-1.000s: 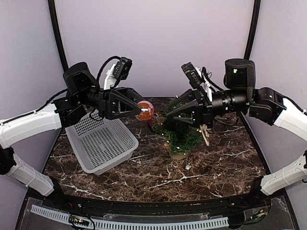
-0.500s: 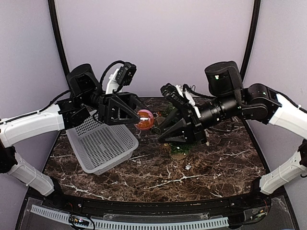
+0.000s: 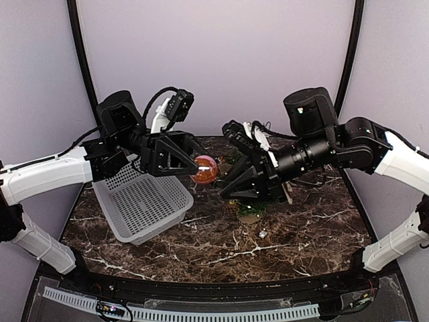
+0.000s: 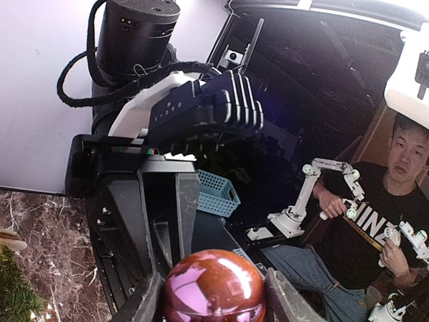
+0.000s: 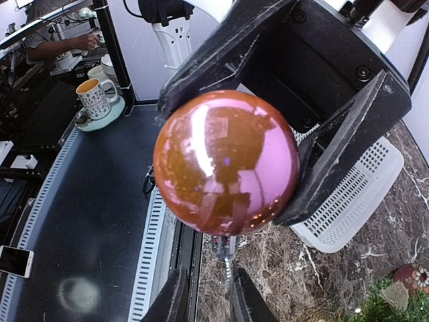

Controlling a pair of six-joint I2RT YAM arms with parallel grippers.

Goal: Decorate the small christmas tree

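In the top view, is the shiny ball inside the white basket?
No, the left gripper holds the shiny ball in the air, outside the white basket.

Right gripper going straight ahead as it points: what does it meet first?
Probably the shiny copper-pink ball ornament held by the left gripper, at its small metal cap; depth is unclear.

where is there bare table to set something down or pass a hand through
Free on the marble table: the front strip between the white basket and the near edge, and the right front corner past the small christmas tree. Crowded: the back middle, where the left gripper holds the ball facing the right gripper, above the tree.
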